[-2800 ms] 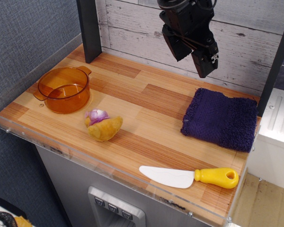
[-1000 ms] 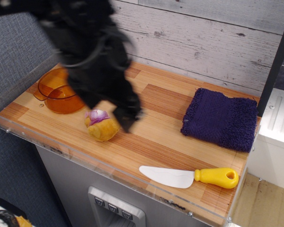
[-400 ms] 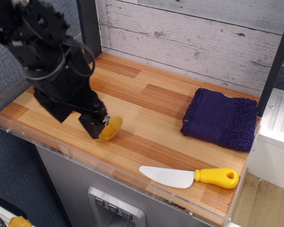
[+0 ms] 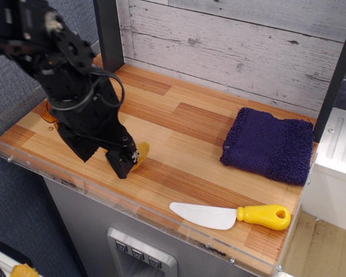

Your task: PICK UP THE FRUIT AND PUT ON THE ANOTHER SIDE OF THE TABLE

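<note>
**Operator:** Report the pincer's condition.

**Technician:** You will find the pincer [image 4: 112, 158] at the front left of the counter [image 4: 184, 124], lowered to the surface. Two black fingers [image 4: 122, 163] point down and toward the front edge. Their exact spread is masked by the arm's own bulk, so you cannot tell whether they are clamped or merely straddling the object. Treat the grip as unconfirmed.

**Operator:** Where is the fruit?

**Technician:** You see only a sliver of the fruit [image 4: 140, 154]: a mustard-yellow curved edge showing just right of the nearer finger, touching it. The rest of the fruit is hidden behind the pincer. The visible edge sits at counter level, on the left half, near the front acrylic rim.

**Operator:** What else is on the counter?

**Technician:** Note three items. An orange pot [image 4: 46, 110] is almost fully covered by the arm; only a small piece shows at the far left. A dark purple cloth [image 4: 269, 144] lies on the right side, well apart from the pincer. A white knife with a yellow handle [image 4: 230, 215] lies along the front edge at right, blade pointing left, handle toward the right corner.
</note>
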`<state>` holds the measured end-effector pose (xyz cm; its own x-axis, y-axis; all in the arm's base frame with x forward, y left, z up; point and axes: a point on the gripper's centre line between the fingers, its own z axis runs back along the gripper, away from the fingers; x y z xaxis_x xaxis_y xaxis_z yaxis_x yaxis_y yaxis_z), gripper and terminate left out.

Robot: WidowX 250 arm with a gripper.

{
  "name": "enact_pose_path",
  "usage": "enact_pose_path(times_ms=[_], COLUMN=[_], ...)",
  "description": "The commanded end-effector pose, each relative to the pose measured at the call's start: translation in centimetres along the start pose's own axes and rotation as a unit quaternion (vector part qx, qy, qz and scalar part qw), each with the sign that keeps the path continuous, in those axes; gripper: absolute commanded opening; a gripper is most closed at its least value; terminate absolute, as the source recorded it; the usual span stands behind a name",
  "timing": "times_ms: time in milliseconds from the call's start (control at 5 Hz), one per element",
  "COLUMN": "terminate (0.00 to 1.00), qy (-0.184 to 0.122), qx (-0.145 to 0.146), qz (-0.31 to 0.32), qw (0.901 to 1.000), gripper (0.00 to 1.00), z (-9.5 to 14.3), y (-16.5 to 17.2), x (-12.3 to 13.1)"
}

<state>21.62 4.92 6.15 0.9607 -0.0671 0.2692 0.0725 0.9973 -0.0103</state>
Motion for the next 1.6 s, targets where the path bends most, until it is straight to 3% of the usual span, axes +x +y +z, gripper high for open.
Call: enact_pose_path(times_ms=[0,400,600,1200,1400], terminate=[0.0,0.0,0.0,0.0,0.0], qy=[0.01,0.016,0.008,0.001,-0.016], qx=[-0.012,-0.014,-0.006,-0.004,-0.006], qz=[0.01,0.014,0.016,0.021,0.016], qw=[0.9998,0.9997,0.9998,0.9998,0.9997], gripper=[1.0,1.0,0.0,0.0,0.0], z=[-2.3,-3.5,-3.3,-3.1,-2.5], y=[0.9,1.3,1.2,1.1,0.6], x=[0.5,0.0,-0.1,-0.5,-0.2])
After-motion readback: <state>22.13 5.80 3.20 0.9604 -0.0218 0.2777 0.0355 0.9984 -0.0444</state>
